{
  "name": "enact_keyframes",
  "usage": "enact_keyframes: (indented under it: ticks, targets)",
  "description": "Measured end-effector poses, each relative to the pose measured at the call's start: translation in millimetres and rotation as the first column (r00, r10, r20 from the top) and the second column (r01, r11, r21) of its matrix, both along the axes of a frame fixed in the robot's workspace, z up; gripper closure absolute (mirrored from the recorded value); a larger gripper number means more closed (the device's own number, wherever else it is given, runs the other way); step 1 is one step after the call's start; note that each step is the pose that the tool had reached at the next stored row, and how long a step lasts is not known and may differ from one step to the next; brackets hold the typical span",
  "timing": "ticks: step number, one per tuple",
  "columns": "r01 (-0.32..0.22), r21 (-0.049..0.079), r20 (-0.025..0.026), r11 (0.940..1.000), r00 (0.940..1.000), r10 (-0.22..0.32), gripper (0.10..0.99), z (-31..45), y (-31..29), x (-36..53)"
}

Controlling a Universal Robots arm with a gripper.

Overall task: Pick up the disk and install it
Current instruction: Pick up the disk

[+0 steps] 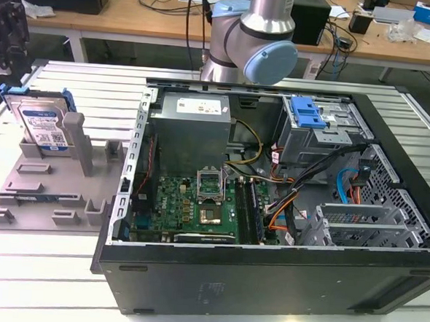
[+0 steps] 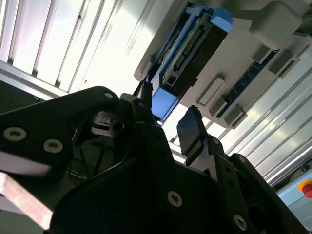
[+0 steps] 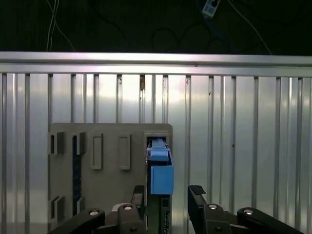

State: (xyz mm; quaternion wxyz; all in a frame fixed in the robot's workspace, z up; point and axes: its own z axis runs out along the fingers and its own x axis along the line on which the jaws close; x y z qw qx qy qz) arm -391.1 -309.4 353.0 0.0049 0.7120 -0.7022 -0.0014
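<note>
Ribbed metal table [image 3: 234,122]. My claw [image 3: 167,195] hovering spread over disk [image 3: 161,178], gripping nothing; disk standing in fixture [image 3: 107,185], at case's [image 1: 266,281] 9 o'clock in exterior view; installing pending.

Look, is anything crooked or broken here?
Nothing looks broken or spilled. The disk stands on edge, tilted back, in the grey fixture plate, which seems made to hold it so. The computer case lies open with its cables showing. The gripper is open, near the disk's edge.

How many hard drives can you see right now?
1. The disk stands on edge in the grey fixture plate at the exterior view's left, with the open pincer close to its blue-bracketed end. More may be hidden inside the drive cage of the computer case.
</note>
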Motion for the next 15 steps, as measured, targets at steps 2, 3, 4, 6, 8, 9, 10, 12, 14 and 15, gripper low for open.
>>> enact_keyframes:
  ticks: [2, 3, 4, 6, 8, 9, 10, 12, 14, 15]
  targets:
    - [0.0, 0.0, 0.0, 1.0, 1.0, 0.0, 0.604, -0.2, -0.2, 0.0]
    - [0.0, 0.0, 0.0002, 1.0, 1.0, 0.0, 0.604, -0.7, -0.4, 0.0]
    - [0.0, 0.0, 0.0004, 1.0, 1.0, 0.0, 0.604, -1.3, -0.5, 0.1]
    - [0.0, 0.0, 0.0001, 1.0, 1.0, 0.0, 0.604, -2.7, -0.6, 0.0]
    - [0.0, 0.0, 0.0001, 1.0, 1.0, 0.0, 0.604, -4.2, -0.6, 0.0]
    - [0.0, 0.0, 0.0, 1.0, 1.0, 0.0, 0.604, -5.2, -0.6, 0.0]
    - [0.0, 0.0, 0.0, 1.0, 1.0, 0.0, 0.604, -5.8, -0.6, 0.0]
    - [0.0, 0.0, 0.0, 1.0, 1.0, 0.0, 0.604, -8.1, -0.8, 0.0]
    - [0.0, -0.001, -0.0002, 1.0, 1.0, 0.0, 0.604, -10.2, -1.5, -0.2]
    - [0.0, -0.001, -0.0002, 1.0, 1.0, 0.0, 0.604, -11.1, -1.7, -0.4]
